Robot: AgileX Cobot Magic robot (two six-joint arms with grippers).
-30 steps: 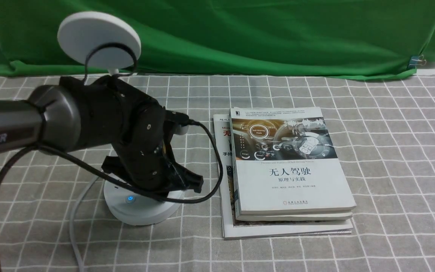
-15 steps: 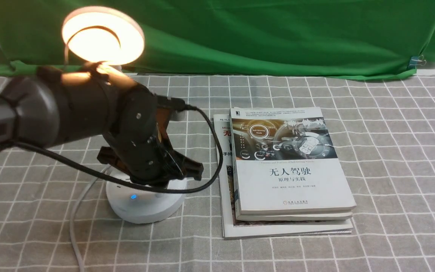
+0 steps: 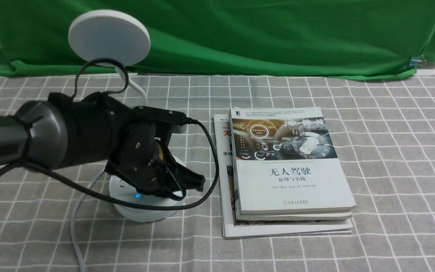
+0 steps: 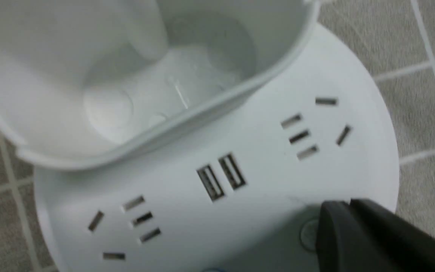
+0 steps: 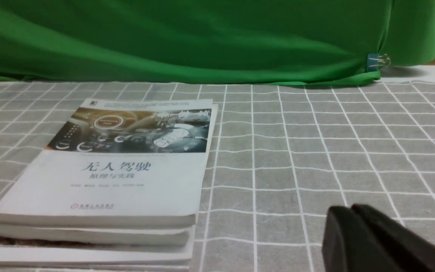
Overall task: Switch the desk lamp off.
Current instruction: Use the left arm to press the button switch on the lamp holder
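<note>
1. The left gripper [image 3: 193,183], fingers pressed together, sits low over the round base of the desk lamp [image 3: 145,213]. Its arm hides much of the base from the front.
2. The cup holder [image 4: 145,75] rises just beside the sockets and walls off that side.
3. The stack of books [image 3: 289,177] lies near the base on the right. The gap seems narrow, and a black cable [image 3: 214,162] loops across it.
4. Right of the books the checked cloth [image 3: 402,170] lies open, with the right gripper [image 5: 349,215] high above it, fingers together.

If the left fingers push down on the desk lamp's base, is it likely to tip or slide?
Unlikely to tip: the desk lamp has a wide, flat round base on cloth. The disc head on its thin neck may wobble.
</note>
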